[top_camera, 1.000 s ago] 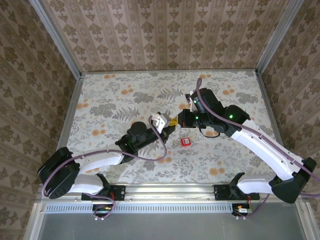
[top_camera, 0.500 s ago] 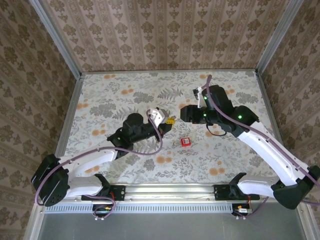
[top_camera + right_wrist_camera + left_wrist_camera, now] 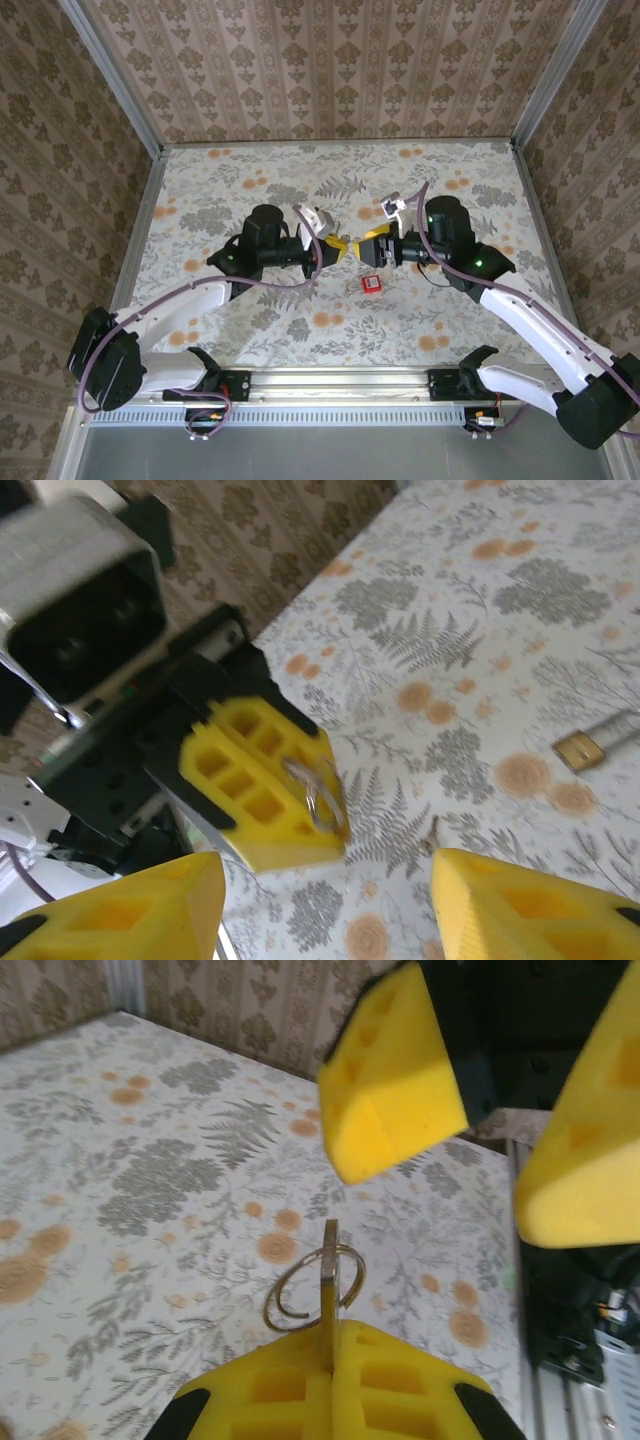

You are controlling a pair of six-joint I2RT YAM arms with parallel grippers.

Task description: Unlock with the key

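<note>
Right tool (image 3: 372, 247) swung to face left tool (image 3: 335, 250) (pinching ringed metal strip (image 3: 328, 1256)).

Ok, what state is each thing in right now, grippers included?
Left gripper: shut on a thin silver metal piece with a wire ring.
Right gripper: open, holding nothing.
Brass padlock with silver shackle: lying flat on the table, locked or not unclear.
Small square red plastic tag: lying on the table, untouched.
</note>
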